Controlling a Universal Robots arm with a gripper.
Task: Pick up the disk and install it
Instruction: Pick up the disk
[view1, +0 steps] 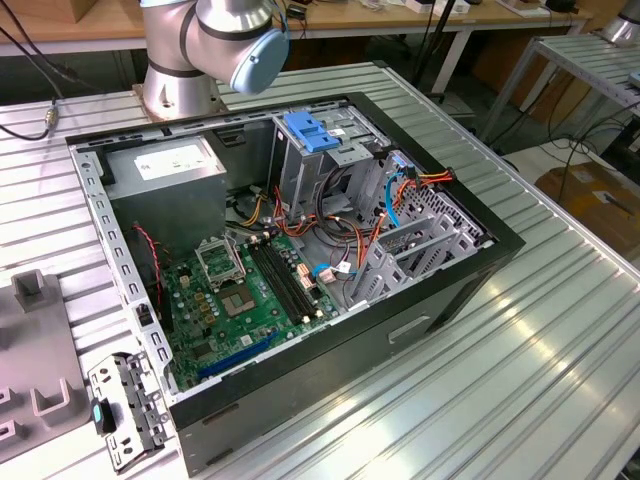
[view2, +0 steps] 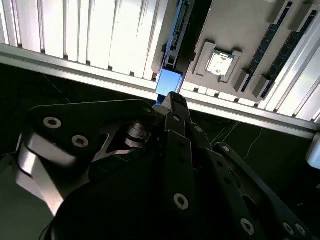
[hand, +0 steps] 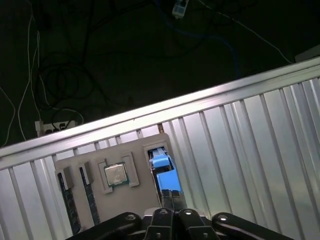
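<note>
One step underway: narrow fingers (hand: 167, 202) are closed and empty above the disk (hand: 163, 172) in its tray (hand: 137, 150) slot, apparently not lifted clear; installation in the computer case (view1: 430, 300) is outstanding.

Open computer case (view1: 420, 300) on ribbed table (view1: 520, 380), green motherboard (view1: 235, 300) inside, arm (view1: 215, 40) beside it

Arm (view1: 215, 40) with jaws pressed together

Disk (hand: 165, 176) standing on edge in grey holder (hand: 135, 150) slot, blue side rail showing.
</note>
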